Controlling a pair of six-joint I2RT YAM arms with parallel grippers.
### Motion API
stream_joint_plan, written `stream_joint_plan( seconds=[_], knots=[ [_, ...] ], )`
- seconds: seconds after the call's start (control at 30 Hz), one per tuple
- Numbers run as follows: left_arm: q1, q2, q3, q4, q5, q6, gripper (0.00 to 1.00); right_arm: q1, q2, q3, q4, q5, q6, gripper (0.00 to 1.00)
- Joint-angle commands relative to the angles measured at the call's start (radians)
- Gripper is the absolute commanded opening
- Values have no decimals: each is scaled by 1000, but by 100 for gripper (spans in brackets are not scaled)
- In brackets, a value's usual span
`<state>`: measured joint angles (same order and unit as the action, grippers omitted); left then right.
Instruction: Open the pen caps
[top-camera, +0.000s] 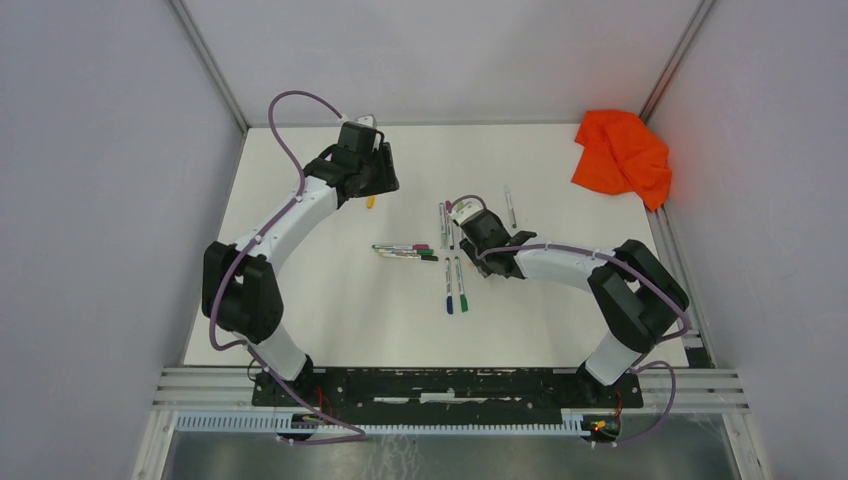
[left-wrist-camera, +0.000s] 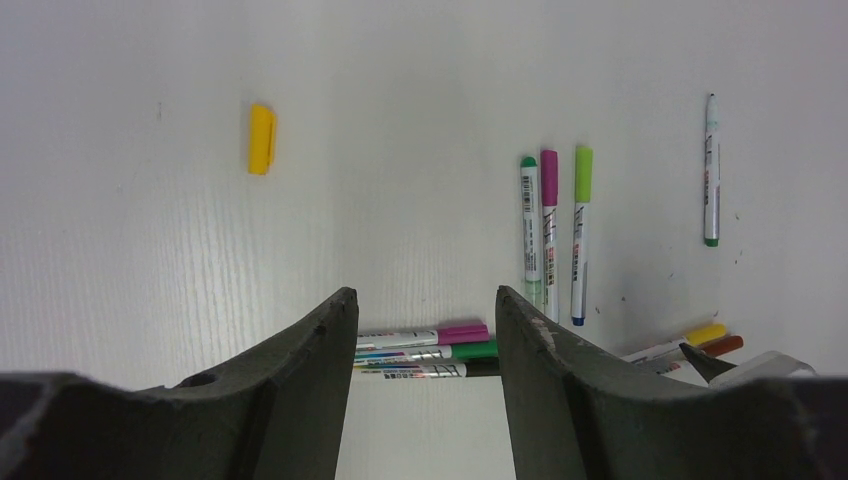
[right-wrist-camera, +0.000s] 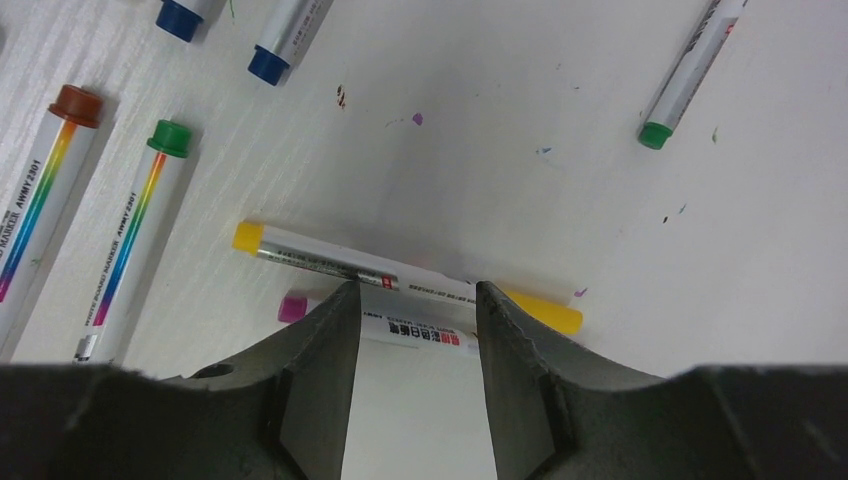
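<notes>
A loose yellow pen cap (top-camera: 370, 201) (left-wrist-camera: 261, 138) lies on the white table, off to the left beyond my left gripper (top-camera: 374, 172) (left-wrist-camera: 422, 295). That gripper hangs open and empty above the table. Past its fingers three pens lie side by side, with a magenta cap (left-wrist-camera: 462, 333), a green cap (left-wrist-camera: 473, 350) and a black one. My right gripper (top-camera: 478, 240) (right-wrist-camera: 415, 290) is open, low over a yellow pen (right-wrist-camera: 340, 262) that still wears its yellow cap (right-wrist-camera: 545, 310). A magenta-ended pen (right-wrist-camera: 415, 333) runs across behind its fingertips. Neither gripper holds anything.
More pens lie upright in a row (left-wrist-camera: 550, 225), one lies alone to the right (left-wrist-camera: 711, 170), and brown-, green- and blue-ended pens (right-wrist-camera: 130, 230) sit left of the right gripper. An orange cloth (top-camera: 622, 155) is bunched at the far right corner. Grey walls enclose the table.
</notes>
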<state>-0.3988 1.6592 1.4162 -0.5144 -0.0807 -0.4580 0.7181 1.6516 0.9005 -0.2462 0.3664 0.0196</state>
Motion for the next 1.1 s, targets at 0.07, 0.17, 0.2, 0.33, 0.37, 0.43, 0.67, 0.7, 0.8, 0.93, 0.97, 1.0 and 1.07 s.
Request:
stream_joint_plan(
  seconds=[0.07, 0.17, 0.2, 0.33, 0.37, 0.43, 0.67, 0.7, 0.8, 0.93, 0.97, 1.0, 1.07],
  knots=[
    [4, -45, 11, 25, -23, -28, 60, -2, 36, 15, -1, -2, -37, 52],
    [4, -45, 12, 26, -25, -28, 60, -9, 44, 20, 3, -12, -44, 52],
    [5, -45, 12, 25, -26, -28, 60, -14, 46, 21, 7, -18, -47, 52],
    [5, -45, 16, 25, -26, -26, 60, -38, 60, 37, 7, -44, -68, 52],
    [7, -44, 15, 25, -25, -25, 60, -46, 64, 42, 7, -51, -74, 52],
    [6, -44, 16, 25, -26, -24, 60, -67, 67, 47, 11, -90, -86, 52],
    [9, -43, 20, 18, -25, -24, 60, -137, 99, 75, 8, -254, -151, 51],
    [9, -43, 20, 17, -25, -25, 60, -145, 110, 82, -1, -276, -162, 50],
    [9, -44, 23, 14, -25, -28, 60, -164, 126, 90, -19, -304, -185, 48],
    [9, -41, 24, 14, -20, -32, 60, -196, 137, 90, -27, -341, -200, 44],
    [9, -41, 23, 14, -19, -33, 60, -201, 141, 92, -29, -348, -204, 44],
    [9, -39, 23, 14, -18, -34, 60, -213, 146, 95, -30, -362, -205, 44],
    [9, -38, 22, 15, -15, -36, 60, -233, 154, 103, -29, -410, -207, 42]
  ],
)
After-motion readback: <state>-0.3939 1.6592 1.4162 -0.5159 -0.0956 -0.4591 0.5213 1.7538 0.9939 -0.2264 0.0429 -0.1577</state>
